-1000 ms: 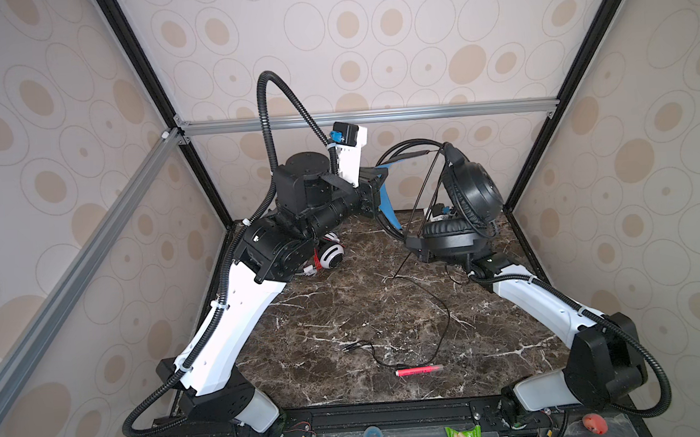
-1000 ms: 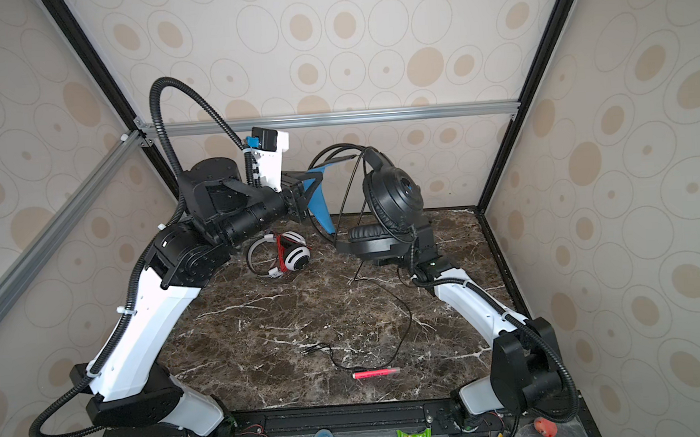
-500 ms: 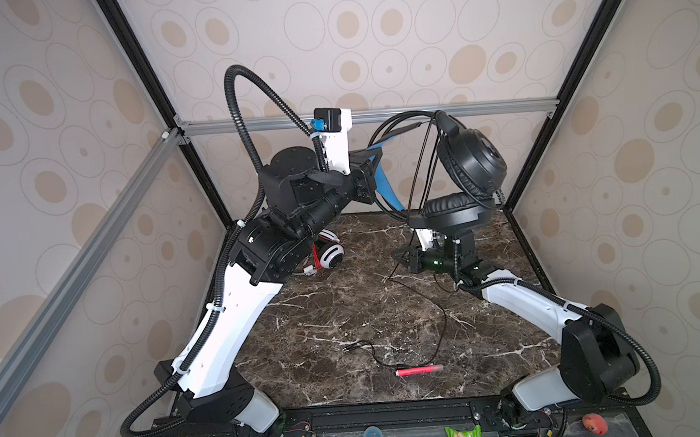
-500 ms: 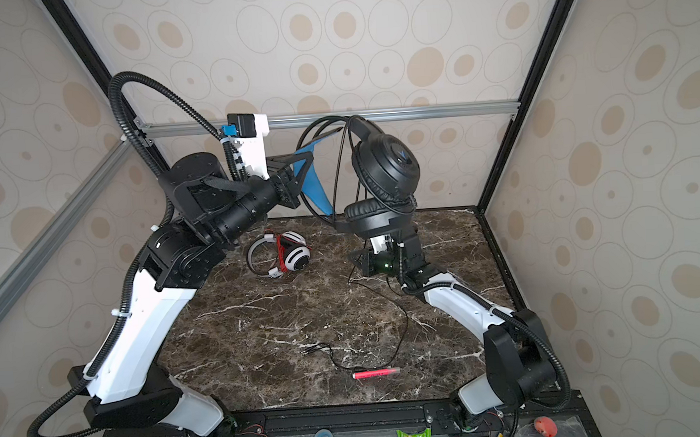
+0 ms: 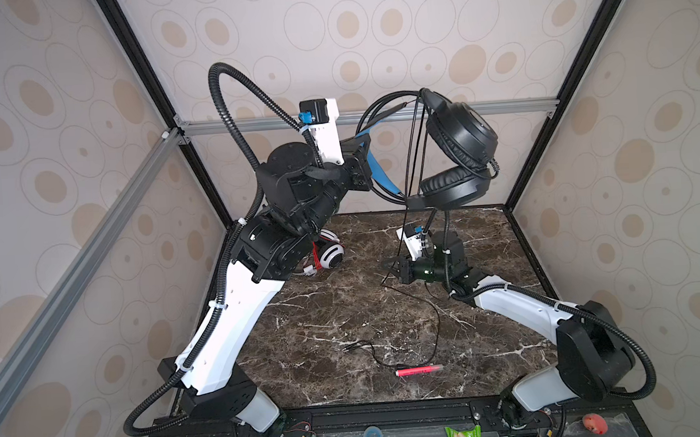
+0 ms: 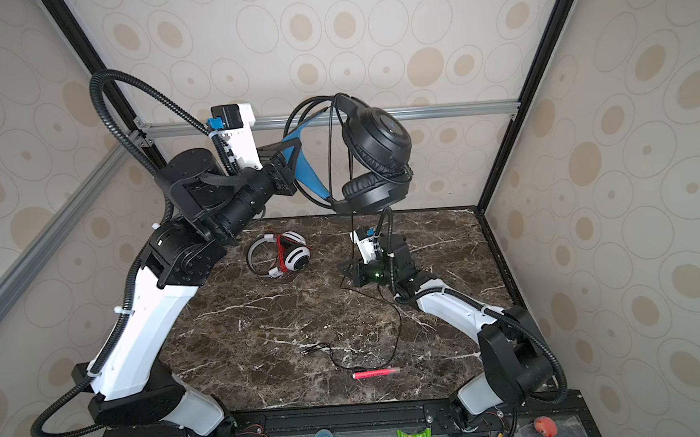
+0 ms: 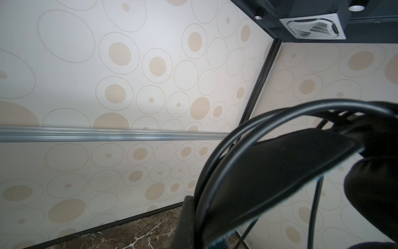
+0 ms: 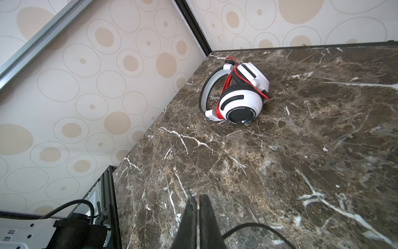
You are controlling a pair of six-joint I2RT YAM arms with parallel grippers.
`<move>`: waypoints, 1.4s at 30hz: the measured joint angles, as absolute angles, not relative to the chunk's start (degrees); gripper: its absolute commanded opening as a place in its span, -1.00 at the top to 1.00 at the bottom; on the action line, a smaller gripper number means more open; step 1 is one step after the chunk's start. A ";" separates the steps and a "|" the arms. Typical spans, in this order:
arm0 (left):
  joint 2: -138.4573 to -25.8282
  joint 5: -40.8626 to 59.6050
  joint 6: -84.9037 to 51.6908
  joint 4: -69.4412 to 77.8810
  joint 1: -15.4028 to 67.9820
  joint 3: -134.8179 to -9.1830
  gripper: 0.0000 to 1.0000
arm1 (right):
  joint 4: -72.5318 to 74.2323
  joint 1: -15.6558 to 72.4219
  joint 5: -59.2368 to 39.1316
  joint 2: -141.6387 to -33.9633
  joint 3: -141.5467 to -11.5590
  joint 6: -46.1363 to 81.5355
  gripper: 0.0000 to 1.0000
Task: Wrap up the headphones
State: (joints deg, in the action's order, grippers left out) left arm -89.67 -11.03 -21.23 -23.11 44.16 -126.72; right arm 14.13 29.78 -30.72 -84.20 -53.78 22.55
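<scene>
The left gripper (image 5: 365,162) is raised high above the table (image 5: 325,312), its jaws closed on the blue-lined band (image 6: 307,168) of the black headset (image 5: 460,138); the headset hangs off that grip in mid-air, its 2 ear cups stacked, 1 facing outward and 1 lying flat beneath it; the left wrist view shows the dark band and loops of cord close against the lens.

The right gripper (image 5: 391,266) sits lower, well above the table at the back right, its 2 fingers (image 8: 206,215) pressed together with barely a slit between them; the black cord (image 5: 433,318) runs straight and taut from the headset down to those tips, kinks sharply there, so it looks pinched between them, though the right wrist view does not show the cord at the tips; from there it trails slack across the marble toward the front, its plug end lying free.

The white headset (image 6: 290,254) rests on the table at the back left, its thin red cord (image 8: 224,90) wound around it; in 1 top view the left arm half hides it.

A pink-red pen (image 5: 418,370) lies near the front edge, just beside the cord's lowest bend.
</scene>
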 measured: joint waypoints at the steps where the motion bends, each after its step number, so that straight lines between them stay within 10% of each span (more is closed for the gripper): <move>1: -89.69 -12.49 -21.23 -22.83 44.16 -126.50 1.00 | 13.54 30.20 -30.04 -83.70 -53.39 22.24 0.92; 42: -98.37 -38.98 -9.10 -21.58 34.39 -111.79 1.00 | -26.46 43.55 -18.22 -66.85 -67.37 0.93 0.99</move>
